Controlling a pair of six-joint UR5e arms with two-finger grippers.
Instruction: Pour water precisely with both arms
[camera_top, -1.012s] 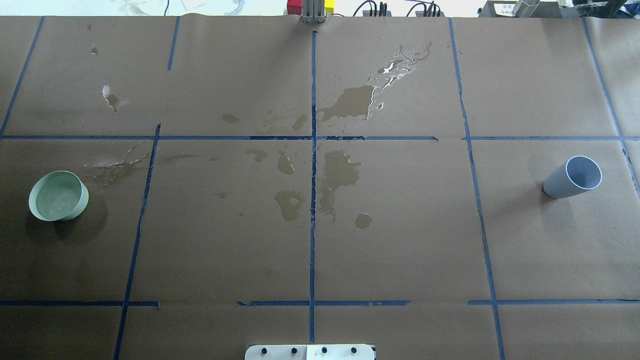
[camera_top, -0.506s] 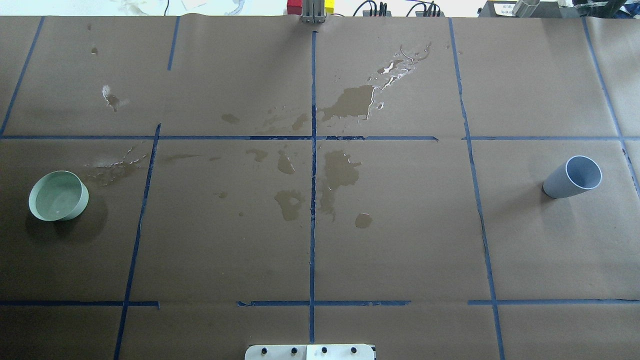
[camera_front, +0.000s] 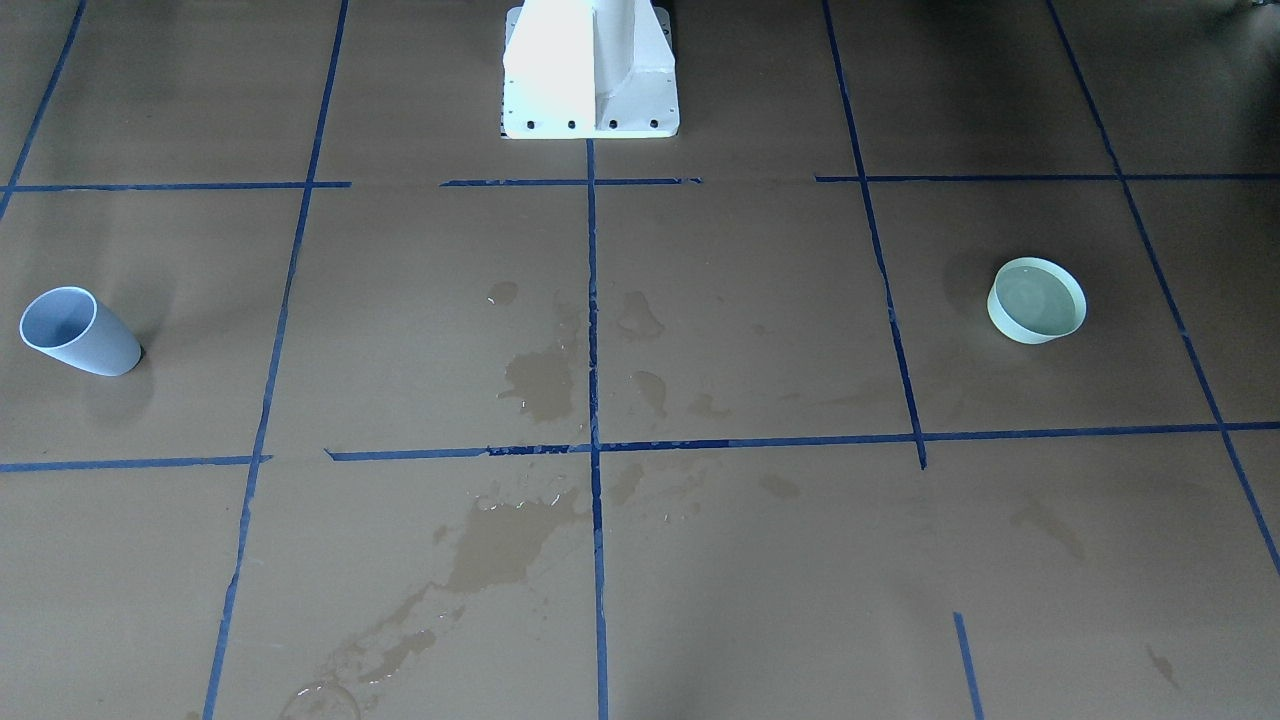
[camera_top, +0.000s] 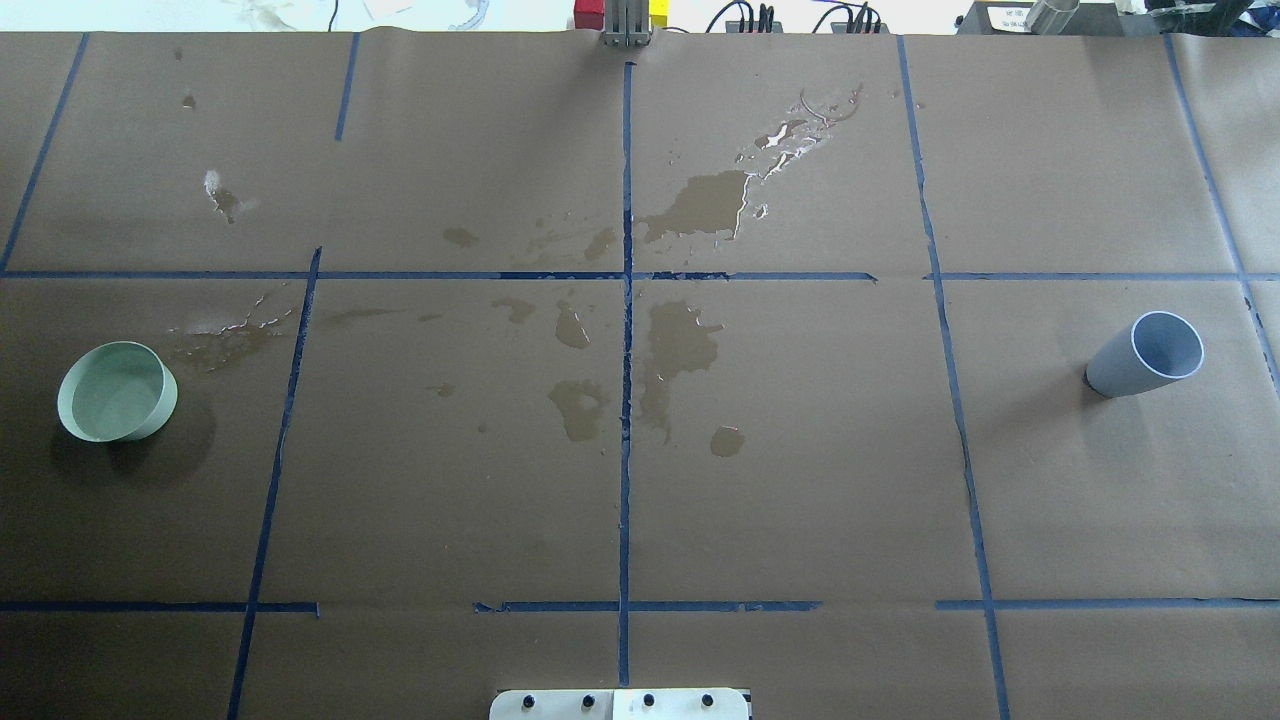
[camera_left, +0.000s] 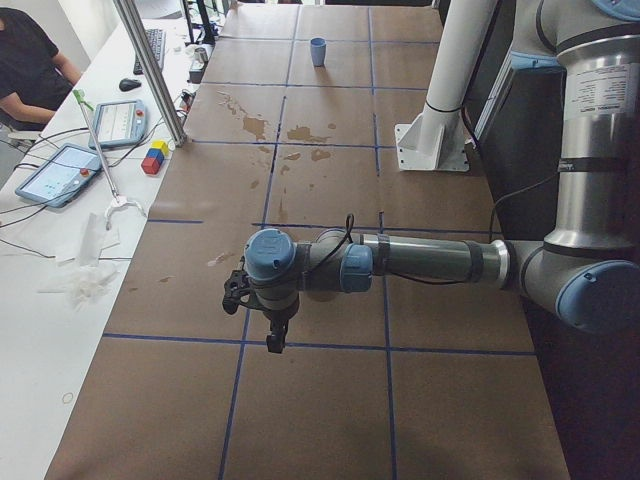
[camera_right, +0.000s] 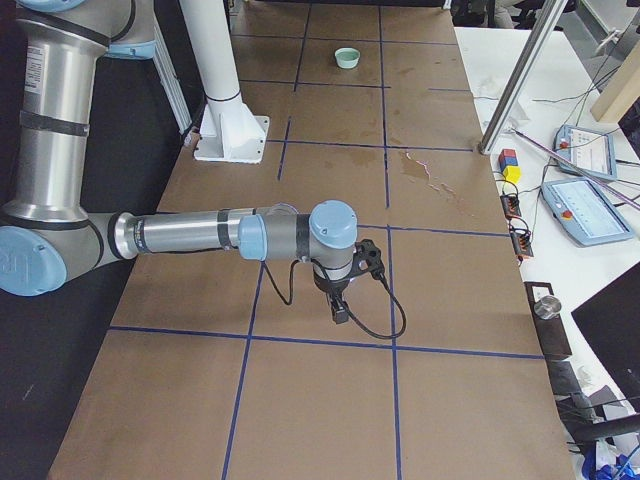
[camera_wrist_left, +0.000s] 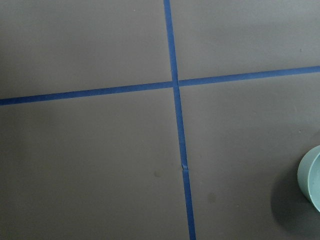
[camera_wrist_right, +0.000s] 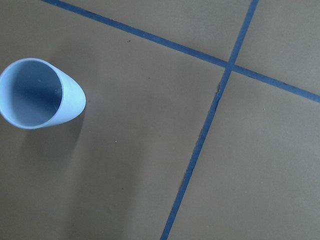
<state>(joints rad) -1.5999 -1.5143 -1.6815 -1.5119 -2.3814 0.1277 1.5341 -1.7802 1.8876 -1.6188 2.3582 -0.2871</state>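
A pale green bowl (camera_top: 117, 391) stands on the brown table at the robot's left and holds clear water (camera_front: 1036, 298). It also shows in the left wrist view (camera_wrist_left: 312, 177), at the right edge. A light blue cup (camera_top: 1145, 354) stands at the robot's right, and it also shows in the right wrist view (camera_wrist_right: 40, 93). My left gripper (camera_left: 272, 340) hangs from the near arm above the table in the exterior left view. My right gripper (camera_right: 340, 308) hangs likewise in the exterior right view. I cannot tell whether either gripper is open or shut. Neither arm shows in the overhead view.
Darker wet stains (camera_top: 680, 340) spread over the middle of the table. The white pedestal base (camera_front: 590, 70) stands at the robot's edge. Blue tape lines mark a grid. A metal post (camera_left: 150, 70), coloured blocks (camera_left: 153, 157) and tablets (camera_left: 60, 170) sit along the far side.
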